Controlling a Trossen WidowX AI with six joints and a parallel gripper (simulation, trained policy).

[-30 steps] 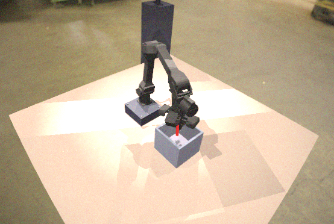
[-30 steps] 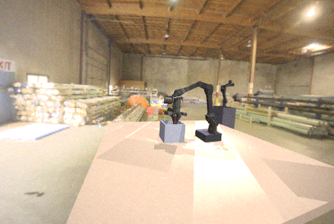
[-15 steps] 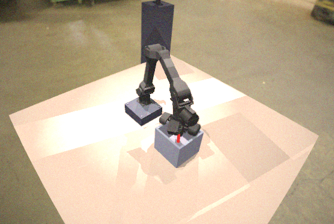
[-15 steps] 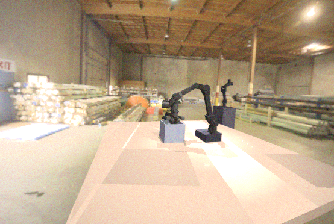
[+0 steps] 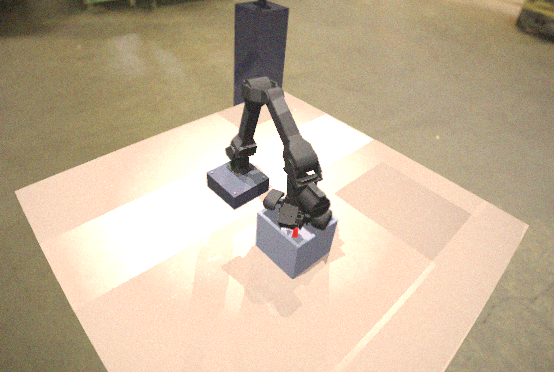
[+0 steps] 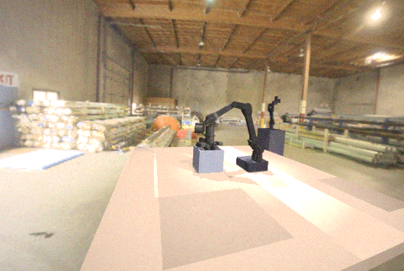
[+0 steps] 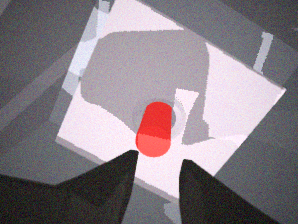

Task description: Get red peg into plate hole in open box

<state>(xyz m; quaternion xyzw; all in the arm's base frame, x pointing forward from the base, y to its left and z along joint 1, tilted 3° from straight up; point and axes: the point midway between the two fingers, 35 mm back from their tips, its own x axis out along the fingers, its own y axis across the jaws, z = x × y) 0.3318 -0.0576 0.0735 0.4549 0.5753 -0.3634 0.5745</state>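
The red peg stands in the hole ring of the pale plate at the bottom of the open blue-grey box. Part of the peg sticks up above the plate; how deep it sits is hidden. In the wrist view its near end lies just past my fingertips, a little nearer the left finger. My gripper is down inside the box and open, with pale plate showing between the fingers. In the exterior view the box wall hides the peg and the fingertips.
The box walls stand close around my gripper. The arm's dark base is on the table beside the box. A tall dark block carrying another dark arm stands behind.
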